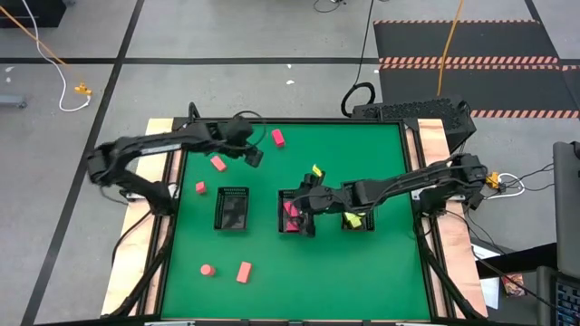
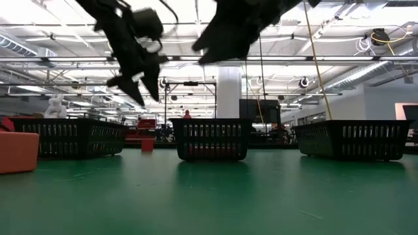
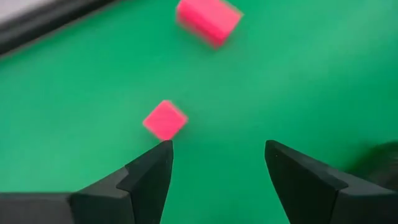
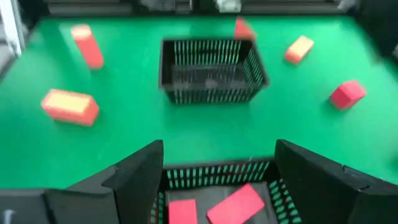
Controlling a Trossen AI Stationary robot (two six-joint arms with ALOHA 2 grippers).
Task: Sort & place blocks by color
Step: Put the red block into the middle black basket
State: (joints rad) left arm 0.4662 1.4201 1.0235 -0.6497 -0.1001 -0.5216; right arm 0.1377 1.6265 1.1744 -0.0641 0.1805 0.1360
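Three black mesh baskets stand in a row mid-table. My left gripper (image 1: 255, 157) (image 3: 217, 152) hovers open over the far-left mat, above a pink-red cube (image 3: 165, 119); a pink-red bar (image 3: 208, 18) lies beyond it. My right gripper (image 1: 304, 204) (image 4: 219, 165) hangs open over the middle basket (image 1: 294, 214), which holds pink-red blocks (image 4: 239, 202). The right basket (image 1: 356, 218) holds a yellow-green block (image 1: 352, 220). The left basket (image 1: 232, 208) looks empty. Loose on the mat are a pink-red bar (image 1: 277, 138), a salmon block (image 1: 218, 163), a red cube (image 1: 200, 187) and a yellow-green piece (image 1: 317, 170).
A salmon cylinder (image 1: 207, 270) and a salmon bar (image 1: 244, 272) lie near the table's near-left corner. Open mat stretches along the near side and the far right. In the low view both arms hang above the baskets, and a salmon block (image 2: 16, 151) sits close at the left.
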